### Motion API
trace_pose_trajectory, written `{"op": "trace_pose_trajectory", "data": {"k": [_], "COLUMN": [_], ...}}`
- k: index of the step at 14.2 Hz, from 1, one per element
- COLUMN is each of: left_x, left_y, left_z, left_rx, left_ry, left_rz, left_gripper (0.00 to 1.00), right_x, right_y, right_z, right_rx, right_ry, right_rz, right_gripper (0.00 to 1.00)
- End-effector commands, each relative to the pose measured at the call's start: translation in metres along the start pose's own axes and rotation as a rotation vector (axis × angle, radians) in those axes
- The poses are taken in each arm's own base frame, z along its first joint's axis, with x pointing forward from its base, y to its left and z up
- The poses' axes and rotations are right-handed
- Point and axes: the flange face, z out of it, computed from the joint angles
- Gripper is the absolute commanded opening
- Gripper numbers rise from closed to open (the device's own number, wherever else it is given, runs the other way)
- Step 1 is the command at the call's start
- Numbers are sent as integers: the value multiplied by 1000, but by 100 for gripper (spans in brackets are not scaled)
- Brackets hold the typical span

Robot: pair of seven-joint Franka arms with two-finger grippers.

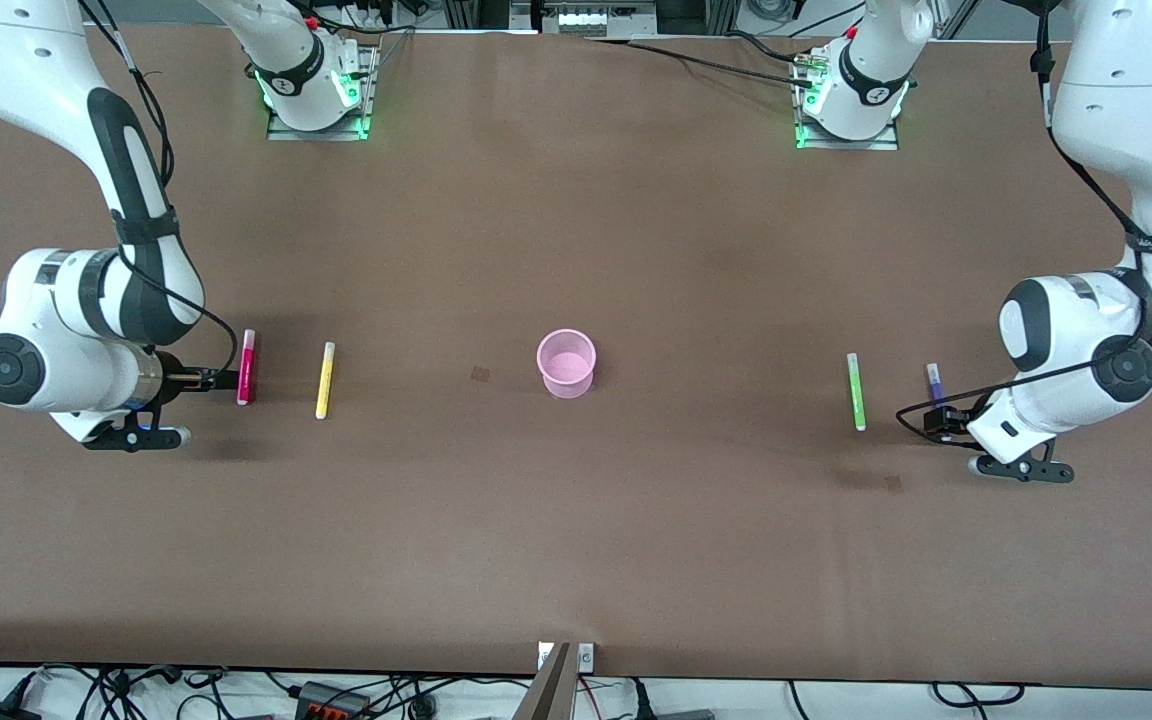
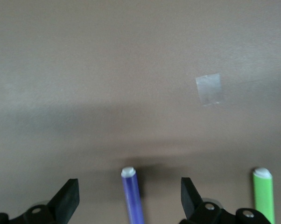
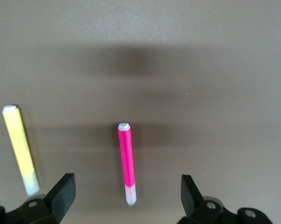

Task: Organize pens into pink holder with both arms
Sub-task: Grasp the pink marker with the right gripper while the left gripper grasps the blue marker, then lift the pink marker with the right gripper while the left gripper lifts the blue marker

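Left gripper (image 2: 129, 198): fingers wide, straddling purple pen (image 2: 132, 196), axis along the gap, lower centre.
Right gripper (image 3: 127, 195): fingers wide, magenta pen (image 3: 126, 161) between.
Holder (image 1: 566, 363): mid-frame, empty.

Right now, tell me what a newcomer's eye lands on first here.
The pink holder stands alone mid-table, with no pen in it. At each end of the table lie two pens: the right end effector straddles the magenta pen beside the yellow pen, the left end effector straddles the purple pen beside the green pen.
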Motion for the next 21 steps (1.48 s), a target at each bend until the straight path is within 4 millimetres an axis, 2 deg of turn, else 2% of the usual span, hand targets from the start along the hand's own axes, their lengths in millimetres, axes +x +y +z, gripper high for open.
{"op": "trace_pose_trajectory", "data": {"k": [1,2,4,7,11,12,15,19,21], "left_x": [-9,-10,-13,-14,-15,-16,-15,-17,-14], "left_y": [2,2,1,-1,-2,-5,-7,-6,-4], "left_z": [8,10,17,25,27,33,32,36,25], "left_rx": [-1,-2,-5,-11,-16,-19,-19,-22,-22], "left_ry": [6,1,-11,-19,-22,-27,-23,-33,-27], "left_rz": [31,31,29,20,7,0,4,-2,8], "left_gripper": [71,64,58,52,47,44,17,4,1], "right_x": [7,9,10,11,12,12,14,14,14], "right_y": [1,0,-1,-4,-5,-5,-6,-6,-6], "right_z": [19,25,35,53,68,70,79,82,82], "right_rx": [3,2,1,0,2,2,1,3,3], "right_ry": [-4,-6,-14,-43,-61,-62,-62,-64,-64], "right_rz": [-3,-5,-8,-17,-23,-23,-25,-25,-25], "right_gripper": [100,100,100,98,79,77,68,56,51]}}
